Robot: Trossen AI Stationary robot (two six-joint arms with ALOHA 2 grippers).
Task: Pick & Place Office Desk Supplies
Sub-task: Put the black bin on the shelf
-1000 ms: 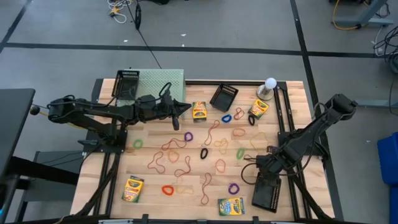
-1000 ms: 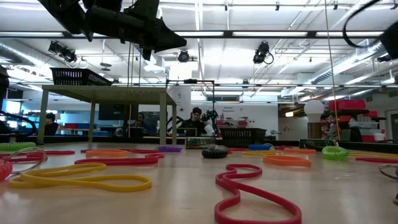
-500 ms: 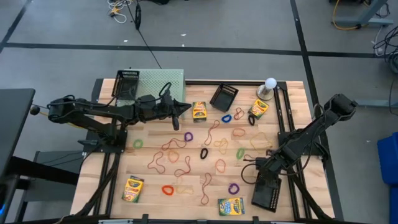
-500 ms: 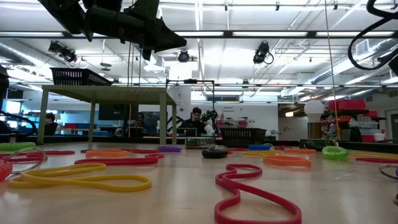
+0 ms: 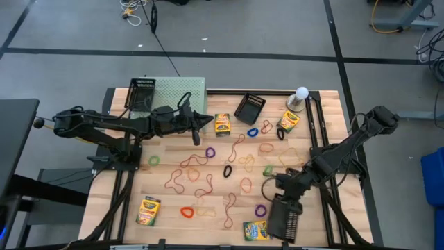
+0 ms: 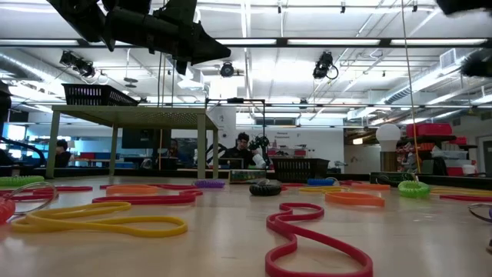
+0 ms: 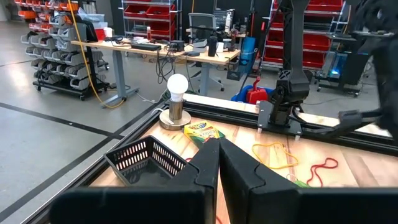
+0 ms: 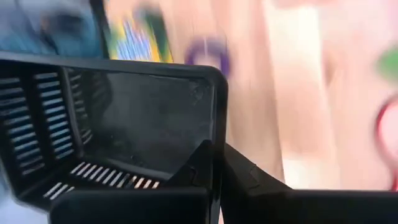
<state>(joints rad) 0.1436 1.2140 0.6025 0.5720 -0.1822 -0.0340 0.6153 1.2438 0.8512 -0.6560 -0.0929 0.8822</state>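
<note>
1. Right gripper (image 5: pixel 286 203) is clamped on the wall of a black mesh tray (image 5: pixel 282 219), holding it tilted at the table's near right edge, just beside a crayon box (image 5: pixel 257 230).
2. Left gripper (image 5: pixel 209 119) hangs above the far side, fingers together, holding nothing.
3. Rubber bands (image 5: pixel 227 170) lie scattered mid-table.

Left tool (image 7: pixel 217 163) pressed shut over the worktop (image 7: pixel 348 171)

Past its dark fingers (image 7: pixel 245 171) sits a black mesh tray (image 7: pixel 146 160), then a crayon box (image 7: pixel 204 132) beside a white globe on a grey base (image 7: pixel 176 99). A yellow rubber band (image 7: pixel 273 154) and a red one (image 7: pixel 323 168) lie farther along, with the other arm's base (image 7: pixel 286 102) behind.
</note>
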